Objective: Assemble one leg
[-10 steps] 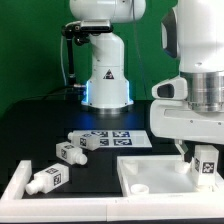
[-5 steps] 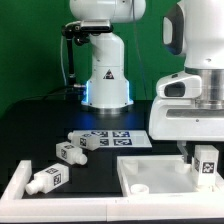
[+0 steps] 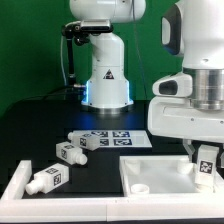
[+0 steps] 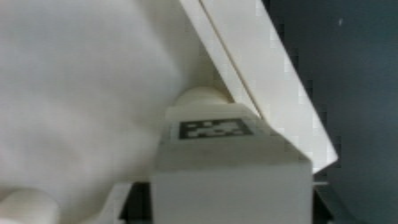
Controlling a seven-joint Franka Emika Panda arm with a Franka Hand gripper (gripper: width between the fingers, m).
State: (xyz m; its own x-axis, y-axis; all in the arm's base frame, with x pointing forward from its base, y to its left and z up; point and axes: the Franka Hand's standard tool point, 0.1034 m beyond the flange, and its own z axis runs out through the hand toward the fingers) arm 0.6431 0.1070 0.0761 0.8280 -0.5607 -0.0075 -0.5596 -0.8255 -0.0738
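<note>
My gripper (image 3: 206, 160) is shut on a white leg (image 3: 207, 167) with a black-and-white tag. It holds the leg upright over the right corner of the large white tray-like part (image 3: 150, 166). In the wrist view the leg (image 4: 217, 150) fills the space between the dark fingers (image 4: 134, 200), and its round stub points down at the tray's inner surface (image 4: 89, 90), close to the raised rim (image 4: 267, 80). I cannot tell whether the stub touches the tray. Three more legs lie on the table at the exterior view's left (image 3: 70, 153), (image 3: 88, 140), (image 3: 45, 180).
The marker board (image 3: 122, 137) lies behind the tray. The robot base (image 3: 106, 80) stands at the back. A white rail (image 3: 15, 185) borders the table's left front corner.
My gripper has closed on the leg. The tray has shifted slightly to the exterior view's right.
</note>
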